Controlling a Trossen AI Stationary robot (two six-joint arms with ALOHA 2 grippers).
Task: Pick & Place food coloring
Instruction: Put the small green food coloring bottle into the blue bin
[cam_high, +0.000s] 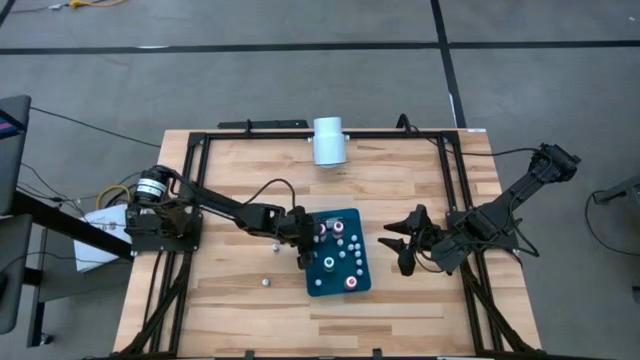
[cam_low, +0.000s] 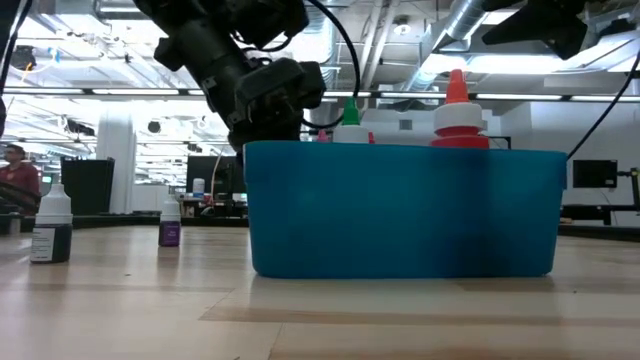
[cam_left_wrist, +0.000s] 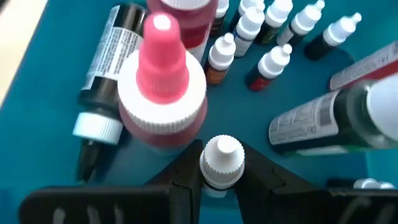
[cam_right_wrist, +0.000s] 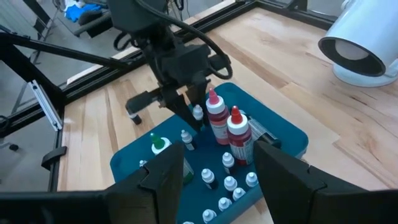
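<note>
I'm looking into a robotics lab: exposed ceiling ducts (cam_low: 480, 25), far monitors (cam_low: 595, 175), a framed wooden table (cam_high: 250, 180) on concrete floor (cam_high: 300, 70).

Even overhead light falls on the table (cam_high: 420, 180), with soft shadows. Ceiling lights glare in the low view. The nearest bottle (cam_left_wrist: 163, 81) looks blurred.

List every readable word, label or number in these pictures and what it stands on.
None can be read.
Lying black bottle in the teal tray: printed label, blurred.
Lying bottle with a grey label: print too blurred.
Dark bottle on the table: label too small.
</note>
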